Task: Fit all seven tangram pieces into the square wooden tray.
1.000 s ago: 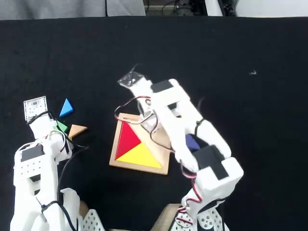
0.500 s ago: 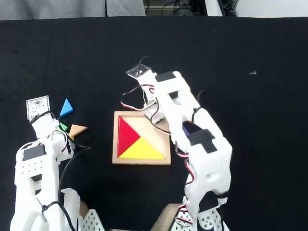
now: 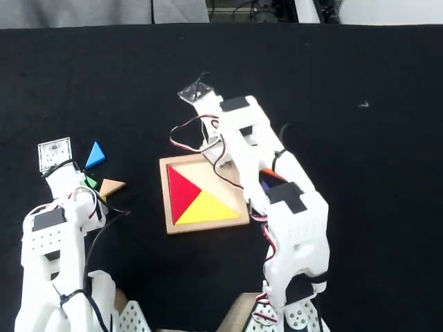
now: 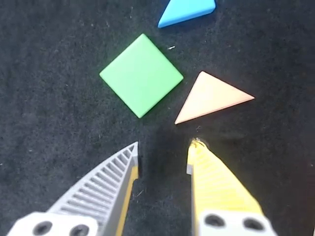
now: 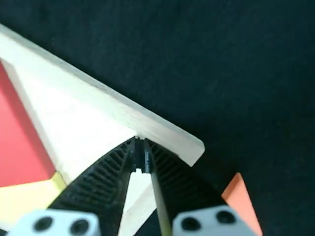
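Tray [image 3: 165, 197] of pale wood lies near the middle of the black cloth [image 3: 360, 138], turned a little askew. A red triangle [image 3: 181, 190] and a yellow triangle [image 3: 208, 209] are seated in it, meeting along one edge. The rest of the floor is bare.

The right gripper [image 5: 139, 150] has its fingers pressed together with nothing between them. Their tips sit on the bare floor, tucked into an inside corner of the tray's rim [image 5: 123, 110]. This looks like a nudge to square the tray, not a pick.

To do it well, the closed tips should ride low against the inner wall and push slowly, so the tray slides flat and does not tip or let the tips climb over the rim. The push should run away from the red triangle [image 5: 22, 137], which lies near the tips, so the seated pair does not lift. An orange piece [image 5: 241, 196] lies on the cloth just outside that corner, and a hard shove could run the rim into it. A dark blue piece [image 3: 264, 185] lies beside it, mostly under the right arm [image 3: 291, 214].

Well apart, the left gripper [image 4: 162, 157] hangs with its fingers spread over the cloth. Just beyond its tips lie a green square [image 4: 141, 74] and a tan triangle [image 4: 211, 96], with a light blue triangle [image 4: 189, 10] farther off. Five pieces are not yet placed.
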Motion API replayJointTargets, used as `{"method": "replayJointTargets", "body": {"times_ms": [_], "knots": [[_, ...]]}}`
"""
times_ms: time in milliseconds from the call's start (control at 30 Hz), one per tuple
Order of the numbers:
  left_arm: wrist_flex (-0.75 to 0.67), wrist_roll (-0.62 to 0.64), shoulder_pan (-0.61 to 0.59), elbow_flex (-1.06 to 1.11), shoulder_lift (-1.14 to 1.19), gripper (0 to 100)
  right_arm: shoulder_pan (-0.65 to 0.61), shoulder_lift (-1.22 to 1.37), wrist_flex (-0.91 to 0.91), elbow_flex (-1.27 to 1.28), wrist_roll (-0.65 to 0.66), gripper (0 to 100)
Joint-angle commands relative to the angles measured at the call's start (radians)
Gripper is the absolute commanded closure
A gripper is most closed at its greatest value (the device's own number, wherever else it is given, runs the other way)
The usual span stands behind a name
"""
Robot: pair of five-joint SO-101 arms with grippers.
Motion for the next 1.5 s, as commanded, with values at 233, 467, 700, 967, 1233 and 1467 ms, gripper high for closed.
{"method": "replayJointTargets", "body": {"times_ms": [233,467,700,967,1233,1467], "knots": [[-0.02,-0.006,0.015,-0.005,-0.02,83,-0.031,-0.15,0.117,-0.031,-0.032,98.8],[-0.02,-0.006,0.015,-0.005,-0.02,83,0.11,-0.536,0.153,0.177,0.084,98.8],[-0.02,-0.006,0.016,-0.005,-0.018,83,0.299,-0.685,-0.005,0.487,0.216,89.6],[-0.02,-0.006,0.016,-0.005,-0.015,83,0.311,-0.685,-0.1,0.616,0.473,83.5],[-0.02,-0.006,0.016,-0.005,-0.015,83,0.269,-0.68,-0.224,0.673,0.519,80.4],[-0.02,-0.006,0.016,-0.005,-0.015,83,0.261,-0.506,-0.221,0.561,0.517,80.4]]}}
